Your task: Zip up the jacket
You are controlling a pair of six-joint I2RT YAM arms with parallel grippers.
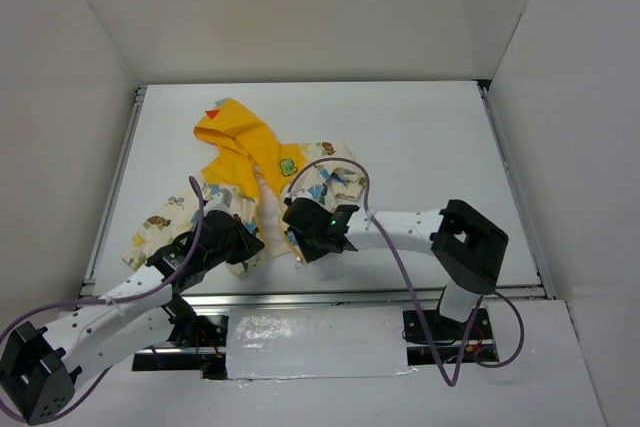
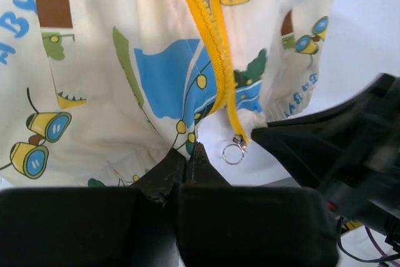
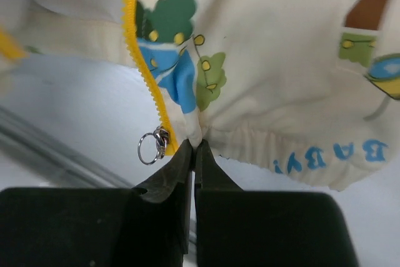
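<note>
The cream jacket (image 1: 250, 192) with cartoon prints lies on the table, its yellow hood (image 1: 235, 137) with a red spike at the far end. My left gripper (image 1: 243, 245) is shut on the jacket's bottom hem (image 2: 181, 136), left of the yellow zipper (image 2: 215, 48). My right gripper (image 1: 303, 245) is shut on the hem (image 3: 200, 132) right beside the zipper's lower end. The silver ring pull (image 3: 150, 148) on the slider hangs just left of the right fingertips; it also shows in the left wrist view (image 2: 234, 152). The front is open.
The white table (image 1: 420, 147) has raised metal rails at its left (image 1: 112, 187), right and near edges. White walls enclose it. The right arm's dark body (image 2: 337, 136) fills the right side of the left wrist view, close to the zipper end.
</note>
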